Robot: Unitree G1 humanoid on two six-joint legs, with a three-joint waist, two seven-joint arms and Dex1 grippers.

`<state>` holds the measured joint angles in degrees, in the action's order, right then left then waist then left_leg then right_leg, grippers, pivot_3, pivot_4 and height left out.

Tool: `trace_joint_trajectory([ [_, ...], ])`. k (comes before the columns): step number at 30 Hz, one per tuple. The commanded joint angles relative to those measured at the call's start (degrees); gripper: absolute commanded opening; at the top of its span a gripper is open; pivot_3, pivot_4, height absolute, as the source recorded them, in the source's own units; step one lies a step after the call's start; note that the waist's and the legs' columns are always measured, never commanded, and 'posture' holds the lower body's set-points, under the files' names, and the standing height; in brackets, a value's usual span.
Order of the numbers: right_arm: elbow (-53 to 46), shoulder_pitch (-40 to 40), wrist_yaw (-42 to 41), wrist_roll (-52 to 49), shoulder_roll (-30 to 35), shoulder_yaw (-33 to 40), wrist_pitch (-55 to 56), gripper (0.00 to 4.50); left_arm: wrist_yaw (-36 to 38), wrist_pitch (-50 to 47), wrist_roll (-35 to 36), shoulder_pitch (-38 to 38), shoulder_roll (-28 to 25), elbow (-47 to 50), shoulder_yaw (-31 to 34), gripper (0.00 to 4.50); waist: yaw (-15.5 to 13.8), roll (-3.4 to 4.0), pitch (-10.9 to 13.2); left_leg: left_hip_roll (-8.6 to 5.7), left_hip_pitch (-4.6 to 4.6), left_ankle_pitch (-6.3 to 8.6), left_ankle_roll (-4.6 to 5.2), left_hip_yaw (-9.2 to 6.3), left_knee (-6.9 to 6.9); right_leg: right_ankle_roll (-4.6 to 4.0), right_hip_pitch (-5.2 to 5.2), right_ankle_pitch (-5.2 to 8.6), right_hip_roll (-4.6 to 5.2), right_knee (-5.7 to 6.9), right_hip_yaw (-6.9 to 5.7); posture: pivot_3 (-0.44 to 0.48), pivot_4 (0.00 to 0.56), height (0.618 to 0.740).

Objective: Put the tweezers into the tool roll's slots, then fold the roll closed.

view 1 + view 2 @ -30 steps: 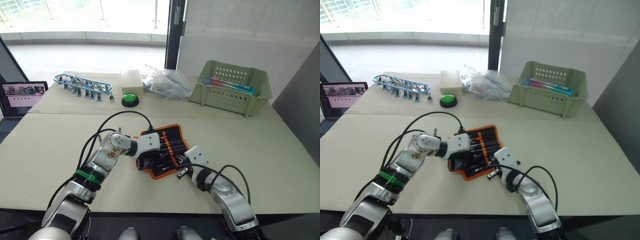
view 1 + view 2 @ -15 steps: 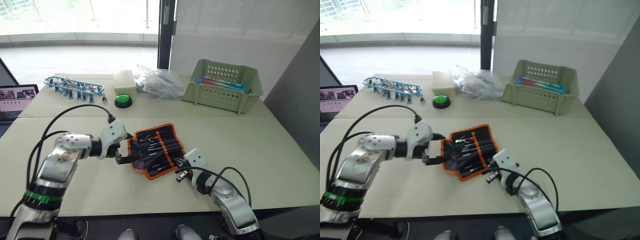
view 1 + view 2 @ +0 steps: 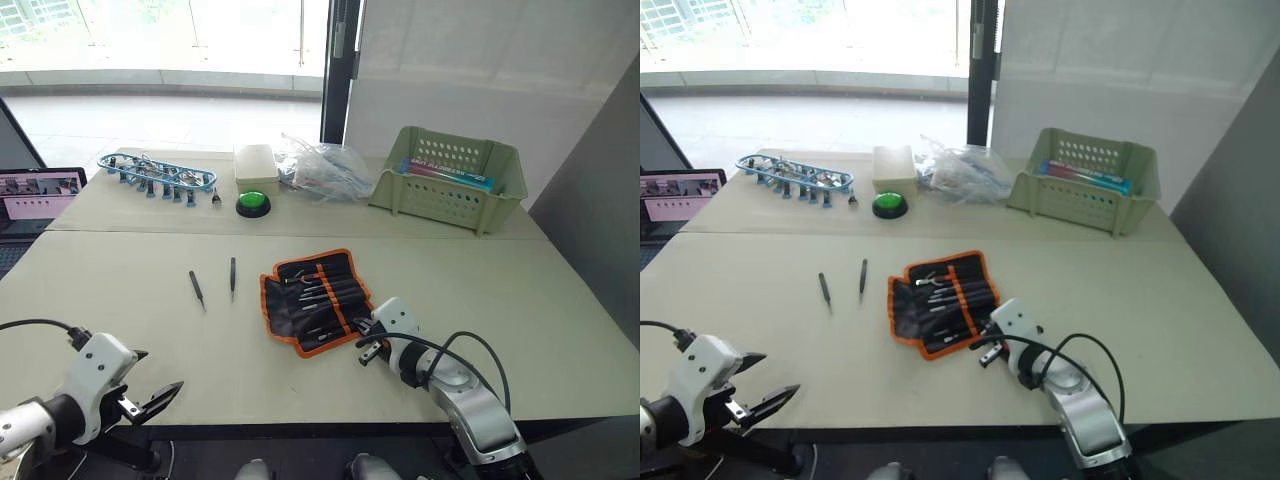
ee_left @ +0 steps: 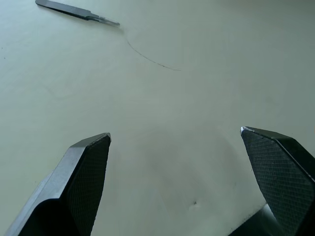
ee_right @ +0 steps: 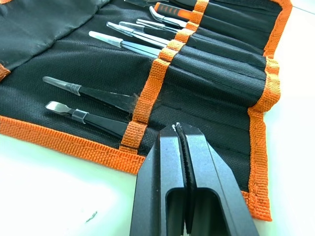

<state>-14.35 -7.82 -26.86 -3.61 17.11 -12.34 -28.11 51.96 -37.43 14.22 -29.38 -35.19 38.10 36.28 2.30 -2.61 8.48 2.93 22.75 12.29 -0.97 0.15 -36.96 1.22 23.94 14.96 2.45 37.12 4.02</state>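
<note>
Tweezers point(image 3: 198, 289) uncovered beside tool roll point(image 3: 316, 298), left hand point(image 3: 150, 402) withdrawn.

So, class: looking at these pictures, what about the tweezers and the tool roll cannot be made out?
- Tool roll, eye views: how many tweezers sit in the slots is too small to count.
- Right wrist view: the slot fabric hides the tweezers' lower ends; the roll runs past the picture edges.
- Left wrist view: one loose tweezer is cut off at the picture edge.
- Basket: its wall hides most of the contents.

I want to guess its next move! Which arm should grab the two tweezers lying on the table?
Probably the left. Its gripper is open on the side where the loose tweezers lie. The right gripper is shut beside the tool roll, farther away.
</note>
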Motion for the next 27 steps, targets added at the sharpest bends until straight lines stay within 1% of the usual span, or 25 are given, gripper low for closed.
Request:
trace_joint_trajectory([
  [1, 1.5, -0.1, -1.5, -0.5, 0.2, -1.3, -0.6, 0.00, -2.7, 1.2, 1.3, -1.4, 1.5, 3.3, 1.5, 4.47, 0.0, 0.00, 0.0, 0.00, -0.04, 0.00, 0.00, 0.00, 0.00, -0.01, -0.01, -0.01, 0.00, 0.00, 0.00, 0.000, 0.150, 0.738],
  [4, 1.8, -0.3, -1.9, -0.5, 0.2, -1.5, -0.5, 0.00, -6.6, -0.3, 2.0, -1.2, 4.1, 3.6, 1.2, 4.47, 0.1, 0.00, 0.0, 0.00, -0.07, 0.00, 0.00, -0.01, 0.00, -0.02, -0.02, -0.02, -0.02, 0.01, 0.00, 0.000, 0.150, 0.738],
  [6, 2.0, -0.5, -2.1, -0.5, 0.2, -1.5, -0.4, 0.00, -11.7, -2.7, 2.0, 0.7, 6.9, 4.6, -0.4, 4.47, 0.2, -0.02, 0.0, 0.00, -0.08, 0.00, 0.00, -0.01, 0.01, -0.02, -0.03, -0.02, -0.03, 0.01, 0.02, 0.000, 0.150, 0.738],
  [8, 2.2, -0.7, -2.2, -0.4, 0.1, -1.5, -0.4, 0.00, -18.1, -7.1, 2.3, 4.4, 10.5, 5.5, -1.9, 4.47, 0.2, -0.06, 0.0, -0.02, -0.09, 0.00, 0.00, 0.00, 0.00, 0.05, -0.05, -0.06, -0.04, 0.02, 0.04, 0.000, 0.150, 0.738],
  [10, 2.3, -0.8, -2.3, -0.3, 0.1, -1.6, -0.3, 0.00, -23.5, -10.6, 2.4, 7.9, 14.1, 6.7, -3.7, 4.47, 0.2, -0.12, 0.0, -0.03, -0.21, 0.00, 0.00, -0.03, -0.01, 0.34, -0.24, -0.23, -0.07, 0.00, 0.02, 0.000, 0.150, 0.738],
  [14, 2.5, -1.0, -2.4, -0.2, 0.1, -1.6, -0.1, 0.00, -35.7, -17.9, 2.8, 16.9, 23.9, 8.9, -4.9, 4.47, 0.2, -0.23, -0.1, -0.03, -0.64, 0.00, 0.00, -0.12, 0.00, 0.40, -0.74, -0.22, -0.13, -0.09, 0.01, 0.000, 0.150, 0.738],
  [17, 2.7, -1.2, -2.3, -0.1, 0.0, -1.4, 0.1, 0.00, -43.4, -22.7, 0.7, 22.1, 29.2, 9.8, -7.2, 4.47, 0.3, -0.31, -0.2, -0.07, -0.66, 0.00, -0.01, -0.14, 0.00, 0.43, -0.80, -0.24, -0.13, -0.09, 0.02, 0.000, 0.150, 0.738],
  [19, 2.7, -1.2, -2.1, 0.0, 0.1, -1.2, 0.2, 0.00, -46.7, -24.5, -1.2, 24.3, 29.7, 9.8, -10.7, 4.47, 0.4, -0.31, -0.2, -0.08, -0.67, 0.00, -0.01, -0.19, 0.00, 0.44, -0.80, -0.25, -0.20, -0.08, 0.06, 0.000, 0.150, 0.738],
  [22, 2.6, -1.3, -2.0, 0.0, 0.1, -1.0, 0.2, 0.00, -50.0, -26.1, -2.2, 26.9, 30.4, 9.5, -12.5, 4.47, 0.4, -0.28, -0.1, -0.09, -0.66, 0.00, -0.01, -0.24, 0.01, 0.43, -0.79, -0.24, -0.27, -0.08, 0.10, 0.000, 0.150, 0.738],
  [27, 2.3, -1.1, -1.7, 0.0, 0.1, -0.8, 0.2, 0.00, -50.4, -26.3, -2.8, 24.6, 28.6, 11.7, -14.5, 4.47, 0.4, -0.25, -0.1, -0.09, -0.66, 0.01, -0.01, -0.23, 0.01, 0.43, -0.77, -0.24, -0.27, -0.11, 0.12, 0.000, 0.150, 0.738],
])
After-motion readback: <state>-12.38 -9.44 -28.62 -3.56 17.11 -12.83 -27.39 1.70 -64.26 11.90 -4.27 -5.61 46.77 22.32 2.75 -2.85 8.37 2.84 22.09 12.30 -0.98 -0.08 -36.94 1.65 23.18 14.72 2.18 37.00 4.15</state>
